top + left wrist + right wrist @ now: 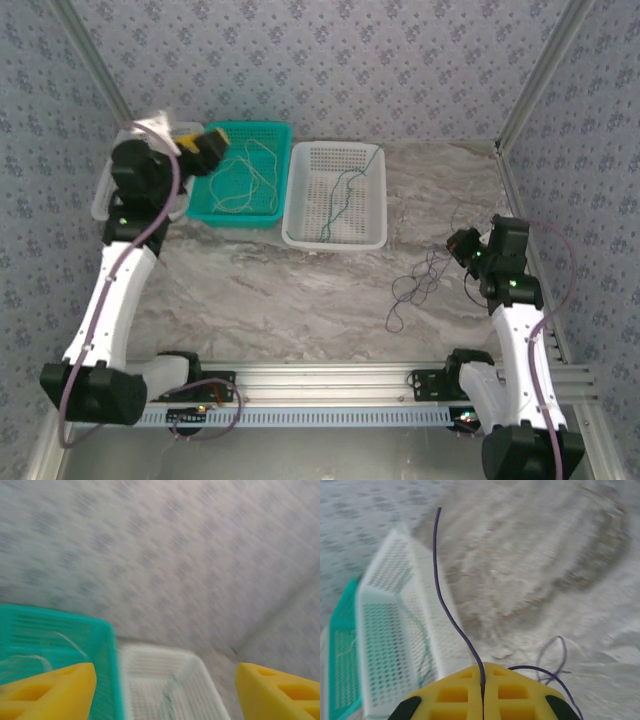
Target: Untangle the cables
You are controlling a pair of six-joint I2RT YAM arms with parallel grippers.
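Observation:
A whitish-cream cable lies looped in the teal basket. A green-teal cable runs through the white basket. A dark cable trails in loose loops over the marble table at the right. My right gripper is shut on this dark cable, which rises from between the closed fingers of the right gripper. My left gripper hovers over the teal basket's far left corner. In its wrist view the left gripper is open with nothing between its yellow fingers.
The two baskets stand side by side at the back of the table, teal basket left of white basket. A pale tray edge shows behind the left arm. Patterned walls and metal frame posts close in the sides.

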